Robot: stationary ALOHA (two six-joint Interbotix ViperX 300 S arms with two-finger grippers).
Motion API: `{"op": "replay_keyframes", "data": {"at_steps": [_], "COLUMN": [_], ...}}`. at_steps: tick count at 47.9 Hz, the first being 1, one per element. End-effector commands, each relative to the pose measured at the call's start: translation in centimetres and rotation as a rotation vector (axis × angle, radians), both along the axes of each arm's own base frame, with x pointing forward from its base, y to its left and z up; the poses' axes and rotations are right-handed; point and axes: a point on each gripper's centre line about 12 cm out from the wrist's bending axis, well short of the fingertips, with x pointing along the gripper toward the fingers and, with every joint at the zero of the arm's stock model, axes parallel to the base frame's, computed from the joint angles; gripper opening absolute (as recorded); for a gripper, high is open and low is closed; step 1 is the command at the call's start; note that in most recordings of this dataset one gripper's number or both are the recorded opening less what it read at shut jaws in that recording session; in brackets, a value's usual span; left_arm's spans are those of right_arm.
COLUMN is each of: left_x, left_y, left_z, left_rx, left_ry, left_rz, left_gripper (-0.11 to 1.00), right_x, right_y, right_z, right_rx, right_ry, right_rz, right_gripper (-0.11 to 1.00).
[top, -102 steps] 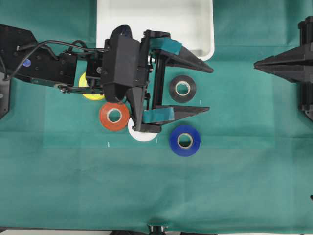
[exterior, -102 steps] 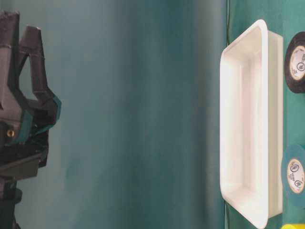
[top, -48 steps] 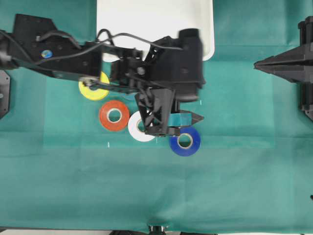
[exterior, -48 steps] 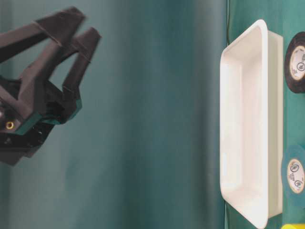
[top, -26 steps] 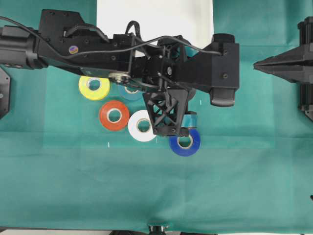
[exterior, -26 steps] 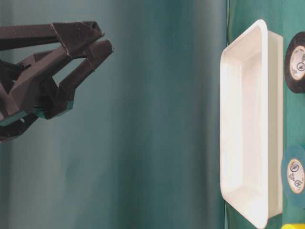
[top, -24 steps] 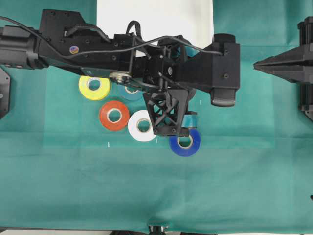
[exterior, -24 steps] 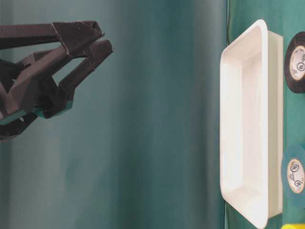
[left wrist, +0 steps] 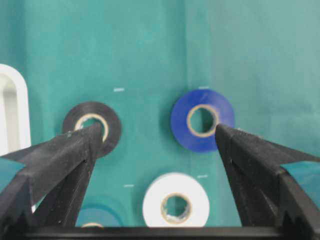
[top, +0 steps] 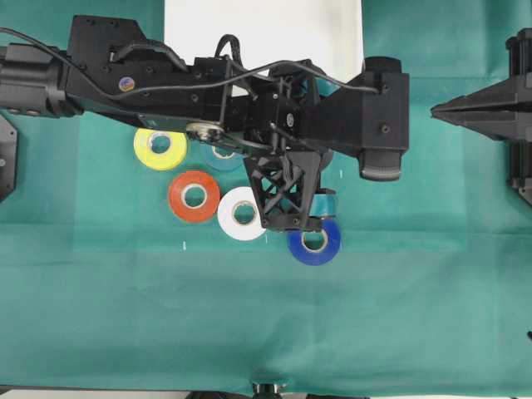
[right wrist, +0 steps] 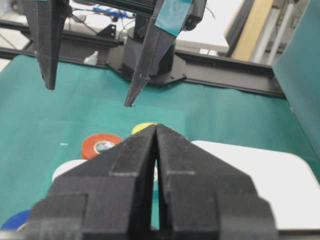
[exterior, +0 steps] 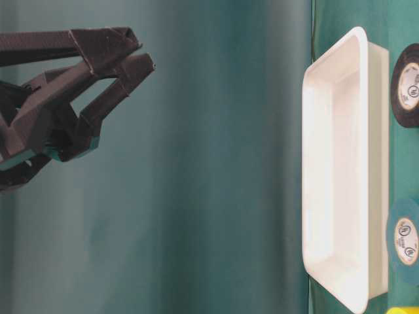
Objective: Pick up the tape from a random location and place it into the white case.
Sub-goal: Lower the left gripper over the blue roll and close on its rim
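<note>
Left pincer (left wrist: 155, 145) spread wide and empty, poised above the cluster of rolls on the green surface (top: 249, 324). In the wrist view the tape (left wrist: 202, 120), a royal-blue roll with a pale core, lies flat just inside the right-hand finger (left wrist: 255, 160), not centred in the gap; the black roll (left wrist: 92, 127) sits by the left finger and the white roll (left wrist: 176, 206) nearer the camera. In the overhead view the tape (top: 316, 243) lies at the near right edge of the group, partly under the pincer, with the white case (top: 249, 25) at the far side of the surface, its near edge partly hidden by the arm. Right pincer (right wrist: 155, 131) clenched shut, holding nothing, parked at the right.

The roll is probably light and rigid, with a smooth, somewhat slippery outer wrap. A grip across the outer diameter, fingers on opposite sides of the rim, looks most secure; the white roll just beside it leaves little clearance on that side.
</note>
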Motion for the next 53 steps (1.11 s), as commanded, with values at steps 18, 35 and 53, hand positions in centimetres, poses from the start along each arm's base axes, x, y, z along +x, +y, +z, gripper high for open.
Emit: {"op": "replay_keyframes", "data": {"at_steps": [18,35,53], "left_x": [-0.3,0.3,1.3], "left_y": [0.0,-0.7,-1.6], "left_z": [0.2,-5.1,-9.2], "left_rx": [0.001,0.003,-0.008], "left_ry": [-0.023,0.024,0.042], "left_rz": [-0.001,-0.010,-0.011], "left_gripper": [0.99,0.99,0.99], "right_x": [0.3,0.3,0.3], "right_y": [0.0,0.0,0.0], "right_z": [1.0,1.0,0.8], "right_rx": [0.000,0.000,0.002], "right_ry": [-0.025,-0.023,-0.011], "right_rz": [0.002,0.002,0.002], "right_gripper": [0.00,0.00,0.00]}}
